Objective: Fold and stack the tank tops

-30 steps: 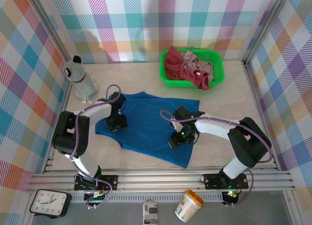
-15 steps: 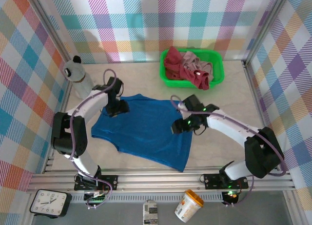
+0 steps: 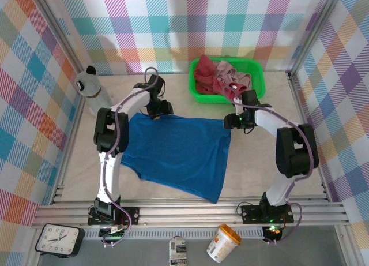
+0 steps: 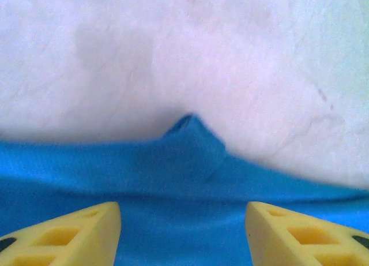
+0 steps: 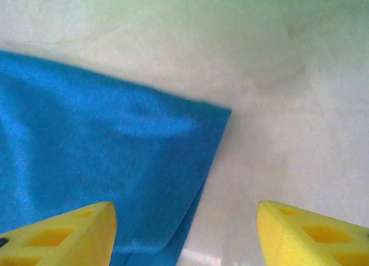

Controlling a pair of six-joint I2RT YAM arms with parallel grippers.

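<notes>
Cloth item one, the royal blue sleeveless tank top [image 3: 179, 153], lies spread flat near the middle of the pale marbled worktop [image 3: 271, 156], nearer the arms than the bright green plastic basket [image 3: 214, 97]. Its far edge runs fairly straight from one tool to the other.

The left tool [image 3: 157, 110] sits over the far left part of that edge. In the left wrist view its yellow fingers [image 4: 75, 231] are spread apart above the blue cloth, gripping nothing [image 4: 181, 211]. A small raised peak [image 4: 187, 124] shows in the cloth edge ahead of them.

The right tool [image 3: 239, 120] sits over the far right corner of the blue top. In the right wrist view its jaws are likewise spread and empty [image 5: 184, 208], with the cloth corner [image 5: 216, 113] lying flat on the worktop.

The dark red tank top [image 3: 203, 70] and the pale dusty pink tank top [image 3: 223, 74] lie crumpled together inside the basket.
</notes>
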